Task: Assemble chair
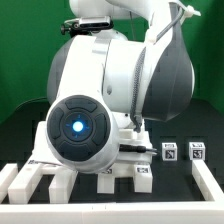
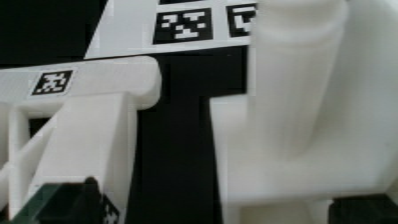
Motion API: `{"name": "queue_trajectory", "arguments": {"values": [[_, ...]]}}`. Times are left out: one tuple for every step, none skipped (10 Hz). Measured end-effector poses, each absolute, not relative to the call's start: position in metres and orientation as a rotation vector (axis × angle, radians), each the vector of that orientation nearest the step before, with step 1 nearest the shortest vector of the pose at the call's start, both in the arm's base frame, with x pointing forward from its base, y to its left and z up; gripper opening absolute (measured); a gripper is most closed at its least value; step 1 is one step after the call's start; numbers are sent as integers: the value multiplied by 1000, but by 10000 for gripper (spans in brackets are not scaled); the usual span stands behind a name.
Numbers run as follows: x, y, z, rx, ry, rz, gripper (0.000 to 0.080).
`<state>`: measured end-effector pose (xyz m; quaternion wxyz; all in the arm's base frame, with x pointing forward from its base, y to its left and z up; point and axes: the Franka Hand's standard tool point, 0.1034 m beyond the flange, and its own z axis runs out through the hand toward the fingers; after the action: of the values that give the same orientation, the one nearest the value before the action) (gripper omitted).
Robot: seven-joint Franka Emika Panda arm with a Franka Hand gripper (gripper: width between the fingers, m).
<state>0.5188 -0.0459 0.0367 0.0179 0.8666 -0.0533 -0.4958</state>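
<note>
In the wrist view the chair's white pieces fill the picture. A thick rounded post (image 2: 302, 110) runs down between my fingers. Beside it lies a framed piece with a tag (image 2: 98, 85), and beyond it a flat slab with two tags (image 2: 187, 25). My gripper (image 2: 222, 207) is open. One dark fingertip (image 2: 71, 205) stands a black gap away from the post, and the other shows only at the picture's edge. In the exterior view the arm's own body hides the gripper. Slatted white chair pieces (image 1: 50, 182) lie below the arm.
The arm's large white body with a blue-lit round joint (image 1: 75, 125) fills most of the exterior view. Two small tagged white blocks (image 1: 170, 152) (image 1: 197, 152) sit on the black table at that view's right, with a low white rail (image 1: 208, 185) in front of them.
</note>
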Motion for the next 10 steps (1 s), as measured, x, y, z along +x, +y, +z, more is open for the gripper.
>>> {"name": "queue_trajectory", "arguments": {"values": [[519, -46, 36, 2694, -166, -1536, 648], [520, -47, 36, 2696, -166, -1532, 648], [520, -47, 36, 2698, -167, -1530, 649], [520, -48, 36, 2698, -168, -1529, 649], [520, -48, 35, 2699, -169, -1528, 649], [523, -49, 36, 2711, -169, -1514, 649], [532, -54, 41, 2738, -176, -1477, 649], [543, -62, 48, 2765, -188, -1437, 649], [557, -67, 56, 2810, -172, -1354, 649], [571, -69, 68, 2860, -149, -1262, 649]]}}
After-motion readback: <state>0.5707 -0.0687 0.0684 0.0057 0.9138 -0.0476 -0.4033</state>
